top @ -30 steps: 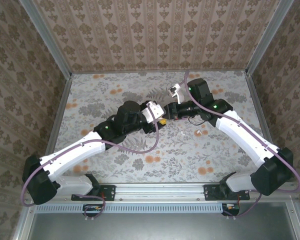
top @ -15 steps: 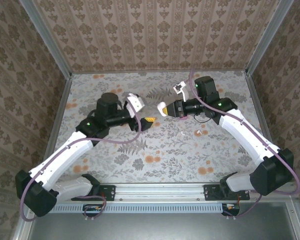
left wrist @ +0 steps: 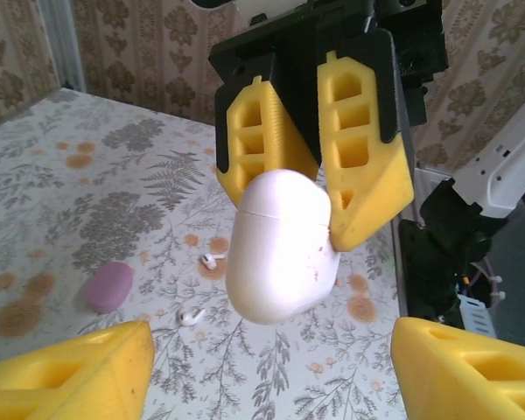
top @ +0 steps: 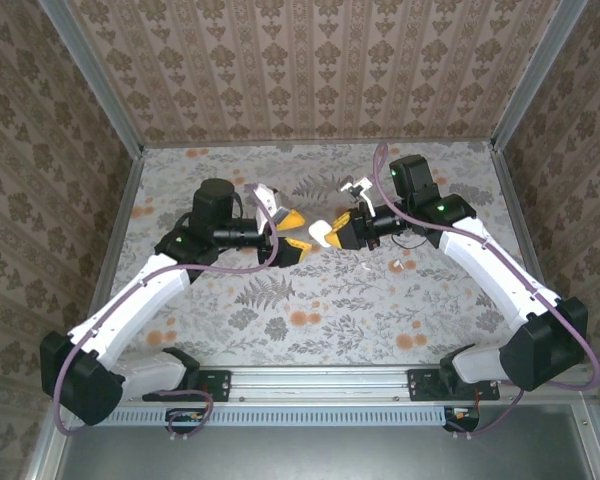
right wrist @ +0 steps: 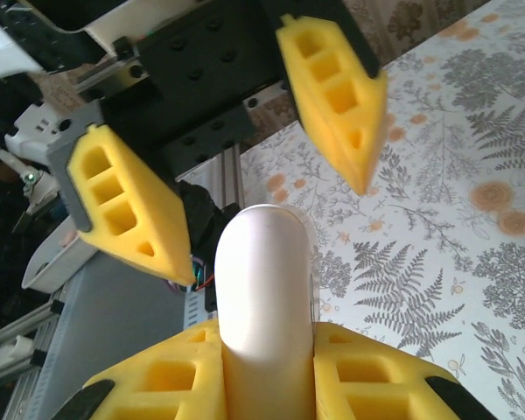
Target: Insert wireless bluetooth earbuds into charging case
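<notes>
Two tiny glossy white plastic earbuds [left wrist: 212, 260] lie loose on the floral-patterned worktop [left wrist: 87, 175] beneath the smooth white oval plastic charging case [left wrist: 280, 249], and a small rounded pink object [left wrist: 108, 287] rests a little farther out from the case. The case hangs clear of the worktop with its lid closed, clenched at one end between the yellow fingers of the right end effector [top: 332, 232]. The left end effector [top: 292, 234] faces the case's free end, jaws spread wide, grasping nothing.
</notes>
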You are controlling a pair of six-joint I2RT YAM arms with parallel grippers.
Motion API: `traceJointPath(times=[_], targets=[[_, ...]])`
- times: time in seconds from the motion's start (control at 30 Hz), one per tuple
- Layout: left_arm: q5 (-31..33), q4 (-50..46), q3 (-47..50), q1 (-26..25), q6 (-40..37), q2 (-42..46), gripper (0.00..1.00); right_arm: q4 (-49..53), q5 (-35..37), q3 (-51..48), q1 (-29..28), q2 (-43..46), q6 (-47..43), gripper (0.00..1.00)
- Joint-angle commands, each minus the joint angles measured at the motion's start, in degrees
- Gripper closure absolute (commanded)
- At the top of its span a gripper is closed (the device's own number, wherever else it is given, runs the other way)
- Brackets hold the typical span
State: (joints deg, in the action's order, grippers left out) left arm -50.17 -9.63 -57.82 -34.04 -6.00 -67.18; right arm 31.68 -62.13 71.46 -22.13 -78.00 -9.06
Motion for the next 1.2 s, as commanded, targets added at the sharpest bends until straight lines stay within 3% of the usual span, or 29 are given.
traceJointPath(times=[0.0,0.43,1.17], targets=[[-4.5,-0.2,-2.9,-0.3,0.6,-0.7,0.29,4.2,-3.9,2.7,0.1,-1.0,-6.2,0.78],[-6.7,-3.3,-6.5,-1.8,-0.8,-4.2,0.45,5.9,-5.5,4.0,0.0,-3.0,-8.7,0.77],[-6.5,-8.8,-9.6,-2.9,-3.3,-6.4,0.55,6.0,-5.7,4.2,0.8,-2.6,-9.7,0.78]])
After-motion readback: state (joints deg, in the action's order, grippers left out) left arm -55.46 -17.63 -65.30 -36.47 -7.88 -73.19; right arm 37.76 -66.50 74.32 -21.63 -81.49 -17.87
